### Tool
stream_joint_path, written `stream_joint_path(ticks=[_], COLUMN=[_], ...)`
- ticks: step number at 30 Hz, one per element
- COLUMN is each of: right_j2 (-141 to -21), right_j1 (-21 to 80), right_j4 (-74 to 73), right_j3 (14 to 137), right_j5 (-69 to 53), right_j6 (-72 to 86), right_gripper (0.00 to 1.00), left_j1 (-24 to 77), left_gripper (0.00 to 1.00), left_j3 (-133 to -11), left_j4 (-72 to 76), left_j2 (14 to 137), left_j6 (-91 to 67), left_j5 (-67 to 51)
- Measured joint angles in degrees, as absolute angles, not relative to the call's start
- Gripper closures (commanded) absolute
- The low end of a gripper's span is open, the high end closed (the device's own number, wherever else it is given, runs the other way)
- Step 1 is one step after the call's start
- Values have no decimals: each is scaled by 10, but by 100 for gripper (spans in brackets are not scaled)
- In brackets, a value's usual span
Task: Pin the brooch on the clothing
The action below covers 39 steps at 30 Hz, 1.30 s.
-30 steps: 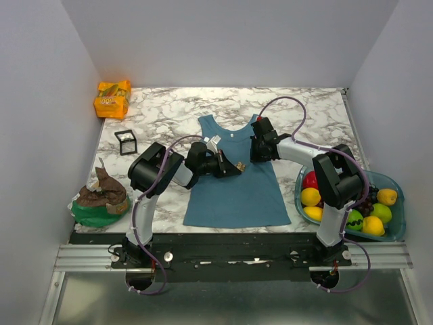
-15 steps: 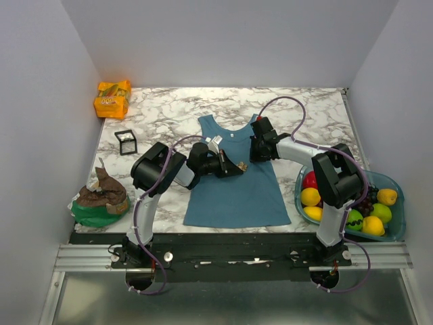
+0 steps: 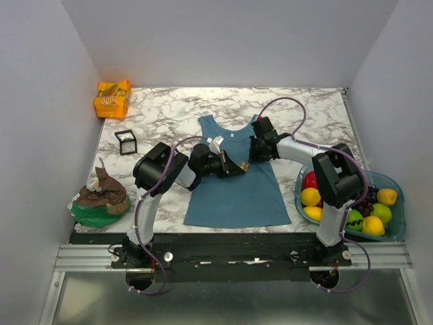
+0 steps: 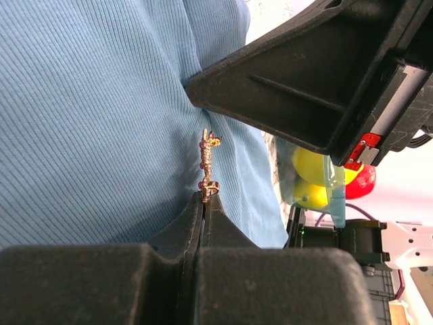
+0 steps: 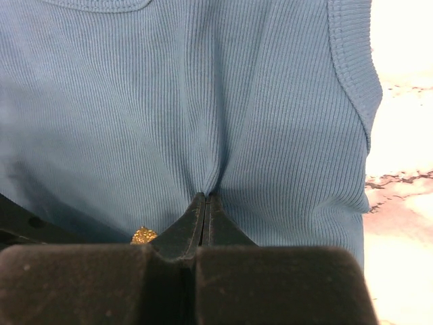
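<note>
Brooch [image 4: 208, 164], gilt with small red beads, stands edge-on against the blue clothing [image 4: 88, 115], its lower end nipped in the closed tips of the left gripper [image 4: 205, 198]. Just beside it the right gripper [image 5: 205, 199], jaws shut, pinches up a fold of fabric. The clothing lies on a marbled table [image 3: 169, 112] between pale grey walls [image 3: 40, 101]. Since a second ago the left gripper has edged rightward, bringing the brooch nearer that fold.
</note>
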<state>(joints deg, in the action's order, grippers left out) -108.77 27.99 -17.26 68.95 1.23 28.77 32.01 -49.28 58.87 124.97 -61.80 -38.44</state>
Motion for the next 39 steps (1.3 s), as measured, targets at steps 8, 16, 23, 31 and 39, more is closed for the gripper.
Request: stream_joint_path(ticks=[8, 16, 23, 31, 39], right_j2=[-1088, -1088, -1088, -1088, -1088], right_j1=[279, 279, 279, 282, 282], right_j4=[-173, -173, -173, -173, -173], right_j3=[689, 689, 689, 689, 689], right_j5=[3, 3, 8, 15, 19], right_j6=[293, 296, 296, 296, 296], right_gripper=[99, 99, 99, 99, 99], left_j1=[325, 331, 335, 343, 345], left_gripper=[100, 100, 100, 100, 100], left_j3=[-493, -495, -486, -474, -483], left_j4=[608, 617, 600, 529, 500], left_j2=[1257, 1261, 1249, 1207, 1201], left_j6=[-632, -638, -621, -574, -553], left_j5=[-381, -379, -351, -300, -295])
